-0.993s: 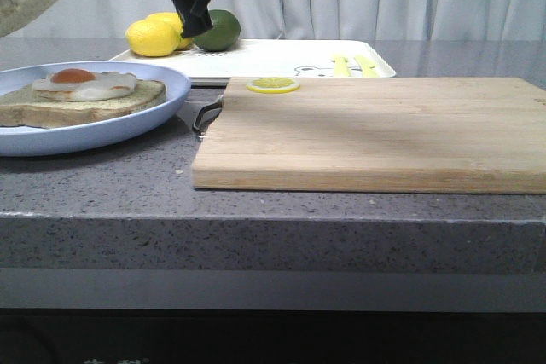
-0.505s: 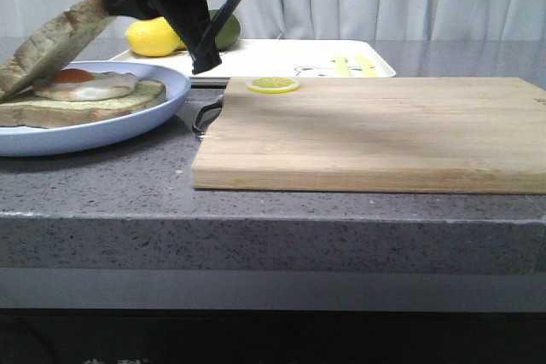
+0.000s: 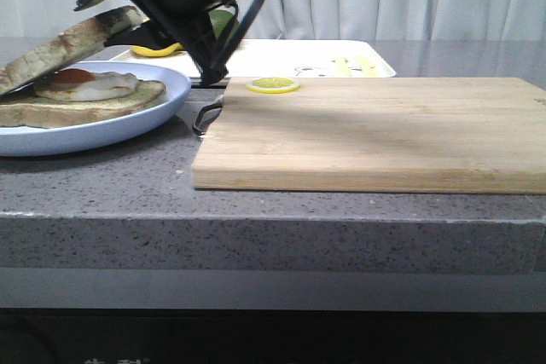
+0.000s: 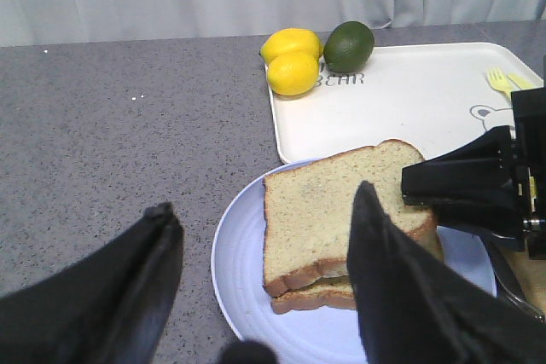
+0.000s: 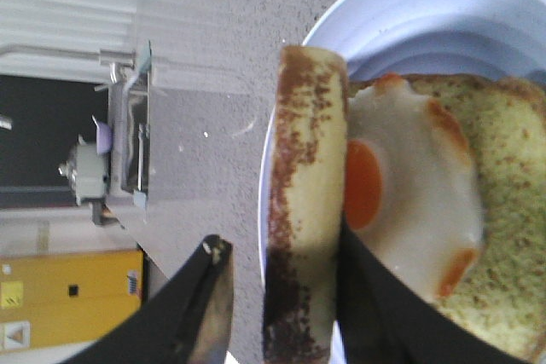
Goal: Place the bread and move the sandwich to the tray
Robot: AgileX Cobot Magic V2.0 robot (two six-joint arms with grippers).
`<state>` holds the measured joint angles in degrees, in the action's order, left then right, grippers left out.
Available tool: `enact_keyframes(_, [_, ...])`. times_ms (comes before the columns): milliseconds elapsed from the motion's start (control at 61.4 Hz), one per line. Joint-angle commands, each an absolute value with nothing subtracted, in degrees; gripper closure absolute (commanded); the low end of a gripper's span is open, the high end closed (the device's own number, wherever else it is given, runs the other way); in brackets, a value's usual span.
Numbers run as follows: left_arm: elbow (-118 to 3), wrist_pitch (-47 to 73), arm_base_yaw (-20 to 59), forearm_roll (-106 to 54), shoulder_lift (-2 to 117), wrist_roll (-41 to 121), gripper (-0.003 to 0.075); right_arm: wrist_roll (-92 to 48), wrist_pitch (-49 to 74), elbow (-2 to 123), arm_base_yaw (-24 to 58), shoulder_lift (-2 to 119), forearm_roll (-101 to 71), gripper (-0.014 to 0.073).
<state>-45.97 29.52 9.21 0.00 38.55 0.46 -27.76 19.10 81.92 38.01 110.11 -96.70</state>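
The bread (image 5: 303, 202) sits between the right fingers (image 5: 363, 296), tilted over the egg (image 5: 401, 210).

You see the bread (image 3: 72, 44), a thick square slice with brown crust and pale speckled crumb, tilted over the egg slice (image 3: 81, 101): its far-left edge is low, near the lower slice, its right edge raised. The lower slice lies flat on the blue plate (image 3: 128, 125), carrying a white fried egg (image 3: 85, 83) with an orange yolk. The tray (image 3: 281, 59), white, flat and low-rimmed, with a small cartoon drawing and yellow marks, lies behind the plate, near it.
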Motion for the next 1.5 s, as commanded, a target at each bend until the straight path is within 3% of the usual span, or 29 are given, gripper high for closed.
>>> enact_keyframes(0, [-47.6, 25.3, 9.7, -0.5, 38.8, 0.0, 0.0304, -28.5, 23.9, 83.5, 36.5, 106.7, -93.3, 0.028])
enact_keyframes(391, [-47.6, 25.3, 9.7, -0.4, 38.8, 0.0, 0.0304, -28.4, 39.9, 83.5, 27.4, 100.7, -70.3, 0.0283])
enact_keyframes(635, [-47.6, 25.3, 9.7, -0.4, 38.8, 0.0, 0.0304, -28.4, 49.2, 83.5, 21.7, 89.0, -58.0, 0.0283])
enact_keyframes(944, [-47.6, 25.3, 9.7, -0.4, 38.8, 0.0, 0.0304, -21.4, 57.0, 83.5, 21.3, 70.5, -33.1, 0.0283])
enact_keyframes(1107, [-47.6, 25.3, 9.7, -0.4, 38.8, 0.0, 0.0304, -16.3, 57.0, 79.8, 21.3, 60.4, -23.8, 0.0283])
enact_keyframes(1482, [-47.6, 25.3, 9.7, -0.4, 38.8, 0.0, 0.0304, -16.2, 50.1, 64.5, 21.3, 42.8, -23.4, 0.0283])
